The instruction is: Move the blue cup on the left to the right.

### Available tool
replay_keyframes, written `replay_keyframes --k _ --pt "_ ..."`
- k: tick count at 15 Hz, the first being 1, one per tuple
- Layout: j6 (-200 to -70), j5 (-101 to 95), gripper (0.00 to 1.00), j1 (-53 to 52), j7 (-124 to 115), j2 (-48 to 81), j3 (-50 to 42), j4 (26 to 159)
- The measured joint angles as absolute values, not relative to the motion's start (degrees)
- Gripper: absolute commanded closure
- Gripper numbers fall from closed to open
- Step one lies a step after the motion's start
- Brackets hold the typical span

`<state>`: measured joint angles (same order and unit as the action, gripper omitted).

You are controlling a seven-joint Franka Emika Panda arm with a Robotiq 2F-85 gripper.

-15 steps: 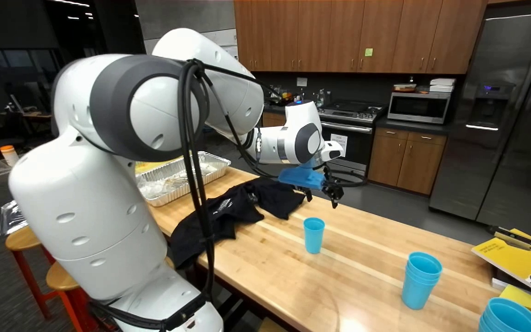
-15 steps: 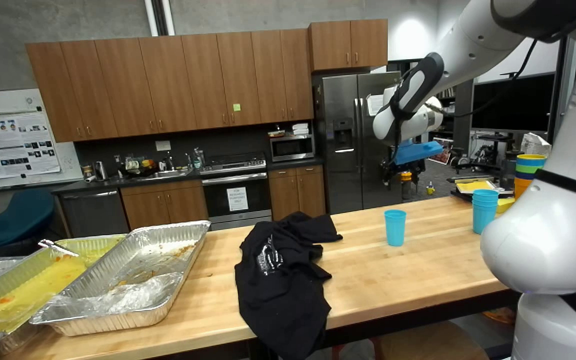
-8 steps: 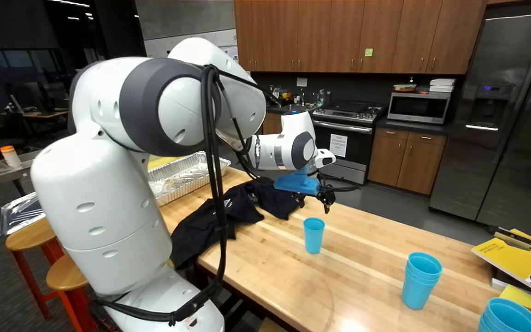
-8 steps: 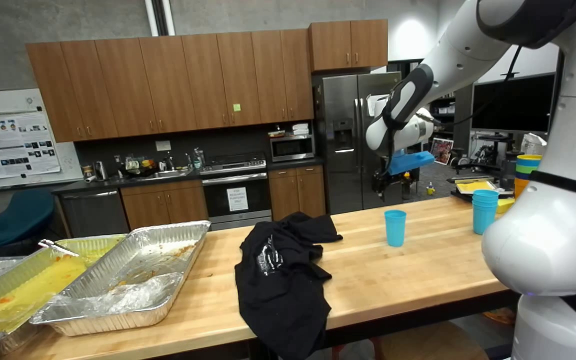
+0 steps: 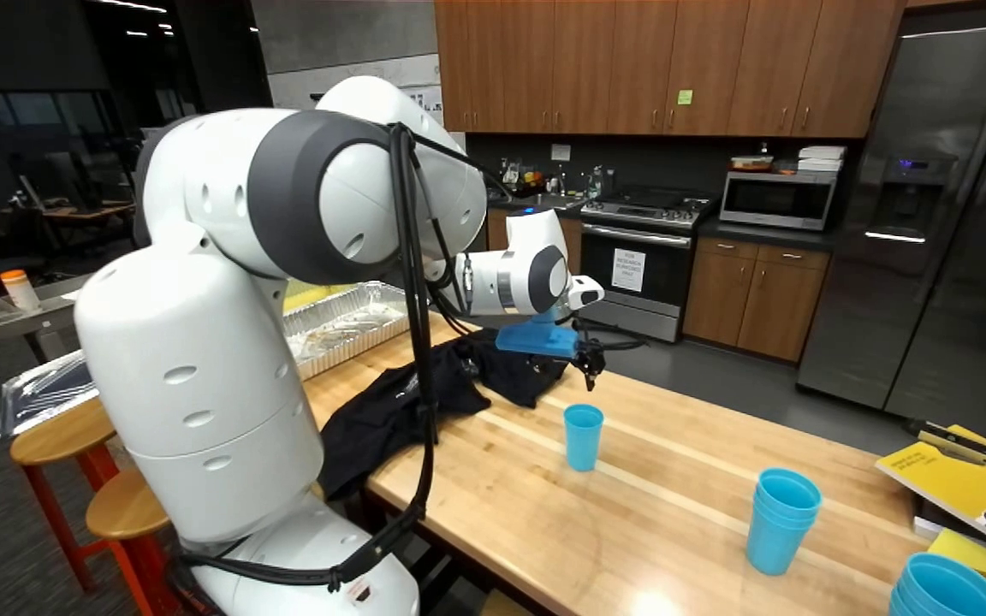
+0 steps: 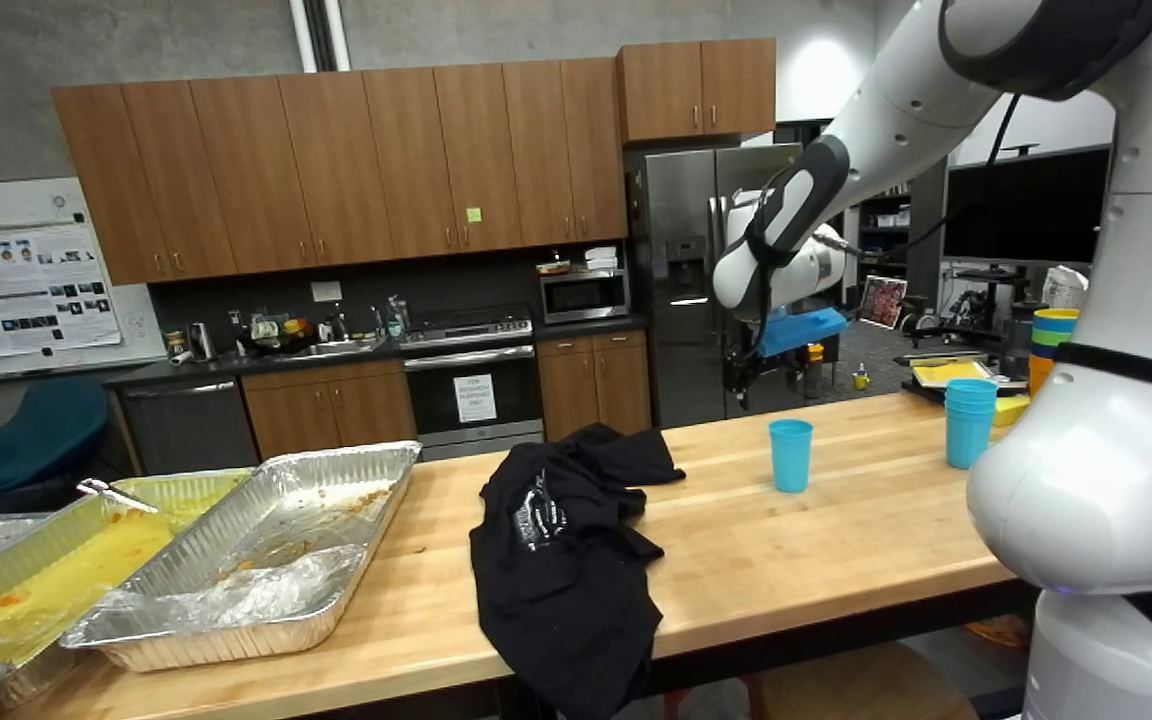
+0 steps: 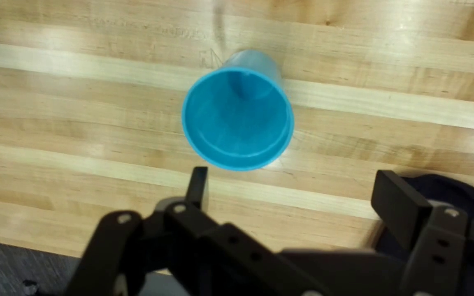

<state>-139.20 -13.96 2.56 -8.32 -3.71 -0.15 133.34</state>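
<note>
Kitchen cabinets hang behind wooden table. Blue cup upright on table, between black cloth and stack of blue cups in both exterior views; foil tray on far side of cloth from cup. Gripper over table, higher than cup; fingers spread wide, nothing held. Wrist view: cup's open mouth beyond fingertips, nearer one finger than other, touching neither.

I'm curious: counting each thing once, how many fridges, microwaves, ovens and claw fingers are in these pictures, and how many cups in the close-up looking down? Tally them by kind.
Refrigerator: 1
Microwave: 1
Oven: 1
Fingers on the gripper: 2
Blue cup in the wrist view: 1
Total: 6
</note>
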Motion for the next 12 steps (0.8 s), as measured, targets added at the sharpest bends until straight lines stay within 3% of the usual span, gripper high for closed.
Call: replay_keyframes --k 12 --pt "-139.1 -14.1 0.0 1.8 -8.4 3.2 -0.2 129.2"
